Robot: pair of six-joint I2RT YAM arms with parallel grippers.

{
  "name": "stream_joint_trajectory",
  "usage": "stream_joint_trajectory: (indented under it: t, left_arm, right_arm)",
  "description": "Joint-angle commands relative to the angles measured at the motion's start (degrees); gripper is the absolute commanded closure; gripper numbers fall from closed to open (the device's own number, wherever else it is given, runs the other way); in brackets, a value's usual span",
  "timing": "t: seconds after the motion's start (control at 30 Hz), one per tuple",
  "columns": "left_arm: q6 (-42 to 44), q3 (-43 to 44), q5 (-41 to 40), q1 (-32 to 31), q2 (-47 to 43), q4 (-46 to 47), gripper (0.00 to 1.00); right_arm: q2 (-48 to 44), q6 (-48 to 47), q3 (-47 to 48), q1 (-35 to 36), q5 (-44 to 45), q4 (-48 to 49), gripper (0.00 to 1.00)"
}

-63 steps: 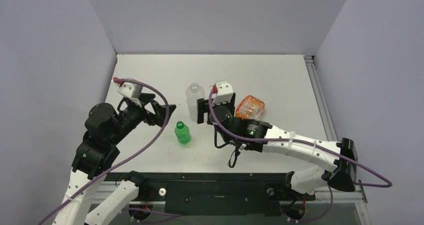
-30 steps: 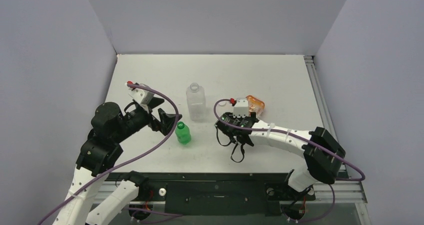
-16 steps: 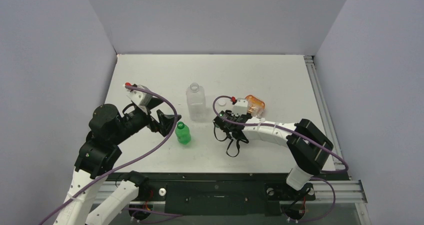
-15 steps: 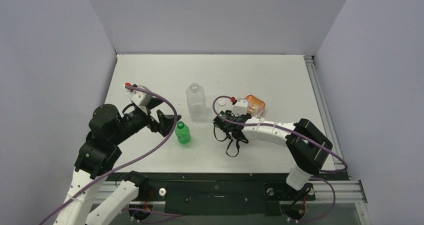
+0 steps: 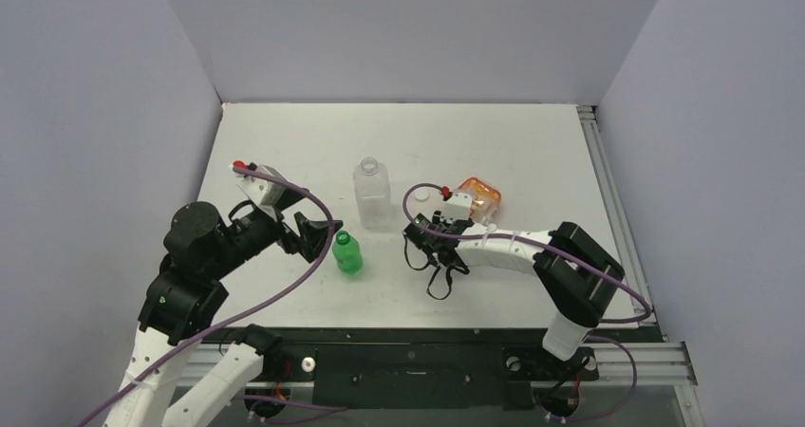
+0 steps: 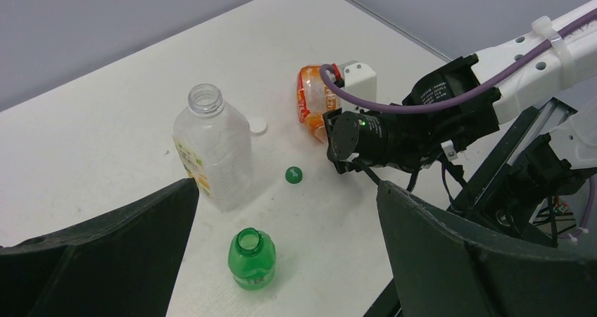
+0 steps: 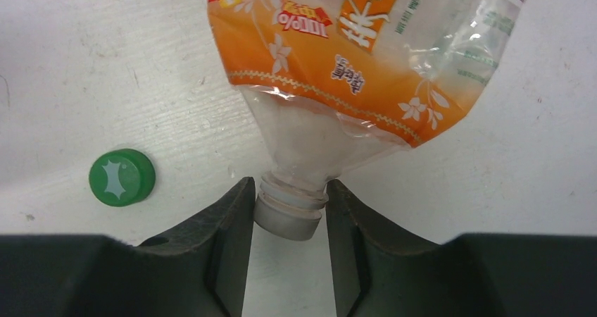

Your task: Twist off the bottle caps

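On the right half of the desk (image 6: pixel 105 113) the orange bottle (image 7: pixel 338 63) lies on its side, its neck pointing toward the right tool (image 7: pixel 286 188). That tool is clenched on the white cap (image 7: pixel 285 223), with a pad pressed against each side. We judge this the last cap left to unscrew. The clear bottle (image 6: pixel 211 155) and the green bottle (image 6: pixel 251 259) both stand open-mouthed, with a green cap (image 7: pixel 122 177) and a second white cap (image 6: pixel 258 125) loose on the desk. The left tool (image 6: pixel 286 190) is released, its jaws spread wide near the green bottle and holding nothing. We expect the orange bottle to be light, and its thin wall looks creased and soft, so a squeeze on the body would likely buckle it rather than hold it. Lying unbraced, it may simply roll with the twist. We would keep the grip on the cap's short side wall, close to the stiff neck ring, and steady the bottle at its firmer shoulder.
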Motion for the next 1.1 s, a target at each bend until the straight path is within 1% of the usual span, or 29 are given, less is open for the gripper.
stream_joint_trajectory:
  t: [0.0,0.03,0.1,0.2,0.27,0.4,0.47,0.5,0.53,0.57,0.6,0.67,0.73,0.8,0.87,0.97,1.03,1.07]
  left_arm:
    - [0.57,0.91,1.63,-0.05,-0.79,2.04,0.03]
    - [0.80,0.92,1.67,-0.05,-0.85,1.98,0.03]
    - [1.38,0.78,2.01,-0.06,-1.03,1.84,0.03]
    - [2.30,0.18,3.27,-0.05,-1.76,2.09,0.04]
    - [3.02,-0.59,4.57,-0.05,-2.59,2.63,0.03]
    - [9.25,-3.77,9.70,-0.05,-6.09,5.61,0.04]
    - [14.86,-5.71,12.52,-0.06,-8.07,6.73,0.04]
    - [18.94,-6.47,13.35,-0.05,-8.62,6.69,0.04]
    - [21.62,-6.73,14.68,-0.07,-9.24,6.26,0.04]
    - [27.11,-6.64,15.65,-0.10,-9.38,5.06,0.04]
    - [29.48,-6.55,15.89,-0.11,-9.60,4.29,0.04]
    - [38.90,-6.14,17.11,-0.07,-9.82,3.02,0.03]
    - [43.90,-6.79,18.83,-0.05,-10.67,4.17,0.03]
    - [47.09,-7.81,20.60,-0.05,-11.74,6.73,0.04]
    - [49.01,-8.69,22.53,-0.05,-12.30,9.48,0.03]
    - [49.27,-10.19,24.89,-0.05,-12.34,14.73,0.03]
    - [48.16,-10.74,25.37,-0.05,-11.73,19.83,0.04]
    - [47.62,-10.45,25.36,-0.05,-11.37,22.18,0.04]
  right_arm:
    - [0.53,2.19,-1.24,-0.40,3.46,0.99,0.79]
    - [-0.05,2.22,-1.38,-0.40,3.72,0.83,0.88]
    - [-1.56,1.89,-1.54,-0.37,4.63,-0.30,1.00]
    - [-5.58,0.19,-1.08,0.78,7.65,-4.03,1.00]
    - [-9.87,-1.35,-0.19,1.50,9.54,-6.94,1.00]
    - [-20.21,-6.90,3.29,1.88,10.21,-11.14,1.00]
    - [-26.43,-9.95,5.60,1.95,9.16,-13.51,1.00]
    - [-27.89,-11.15,6.34,1.97,7.81,-14.71,1.00]
    - [-31.04,-12.79,7.61,1.97,7.04,-15.37,1.00]
    - [-32.61,-13.62,8.14,1.98,5.30,-16.17,1.00]
    - [-35.97,-15.50,9.00,1.98,4.29,-16.36,1.00]
    - [-40.43,-18.42,10.21,1.98,0.49,-16.47,1.00]
    - [-43.41,-21.01,12.32,2.09,-3.54,-17.02,1.00]
    - [-44.85,-23.23,15.28,2.79,-7.49,-18.09,1.00]
    - [-45.07,-25.26,18.84,4.36,-9.17,-19.56,1.00]
    - [-43.77,-28.30,24.90,8.02,-12.37,-20.61,1.00]
    - [-41.90,-30.06,28.85,10.93,-14.46,-21.43,1.00]
    - [-41.13,-30.52,30.10,13.38,-15.04,-22.10,1.00]
